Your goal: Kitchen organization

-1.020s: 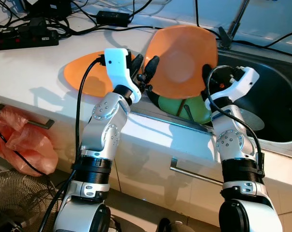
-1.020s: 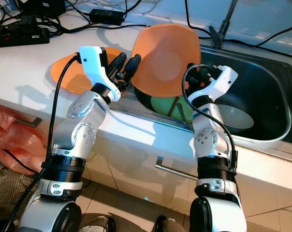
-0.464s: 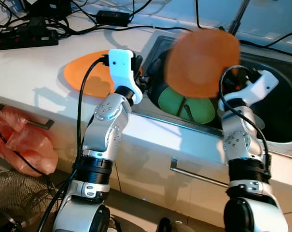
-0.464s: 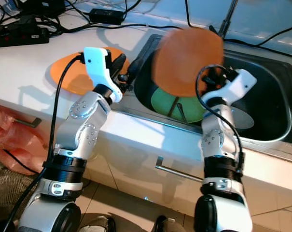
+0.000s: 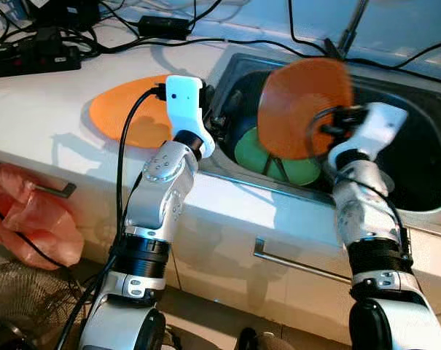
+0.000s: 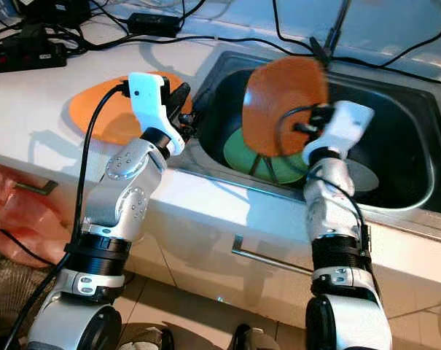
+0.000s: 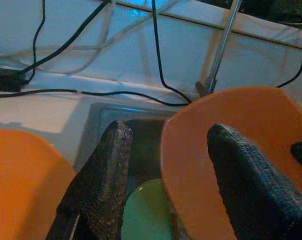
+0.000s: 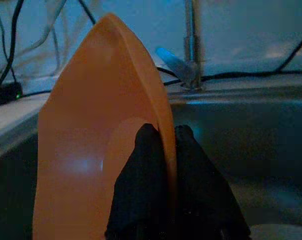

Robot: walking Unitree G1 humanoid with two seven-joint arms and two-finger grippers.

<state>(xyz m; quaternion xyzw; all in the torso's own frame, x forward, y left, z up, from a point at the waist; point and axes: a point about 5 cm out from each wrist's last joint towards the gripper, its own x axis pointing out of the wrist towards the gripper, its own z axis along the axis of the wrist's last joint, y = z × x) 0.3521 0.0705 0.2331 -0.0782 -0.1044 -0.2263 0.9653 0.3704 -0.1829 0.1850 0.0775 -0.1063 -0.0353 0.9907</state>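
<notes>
My right gripper (image 8: 168, 145) is shut on the rim of an orange plate (image 5: 304, 106) and holds it nearly upright over the sink (image 5: 424, 138). Under it, in the left of the basin, lies a green plate (image 5: 278, 154) with dark utensils across it. My left gripper (image 7: 165, 165) stands open at the sink's left edge, apart from the held plate and holding nothing. A second orange plate (image 5: 122, 117) lies flat on the white counter (image 5: 45, 124), to the left of my left gripper.
A faucet (image 5: 351, 29) rises behind the sink. Black cables and a power strip (image 5: 30, 58) run along the back of the counter. A silver round dish (image 6: 367, 175) lies in the basin's right part. A red plastic bag (image 5: 30, 219) hangs below the counter front.
My right gripper has carried the orange plate to the right, away from my left gripper, and turned it more upright over the sink. The left arm has stayed put.
</notes>
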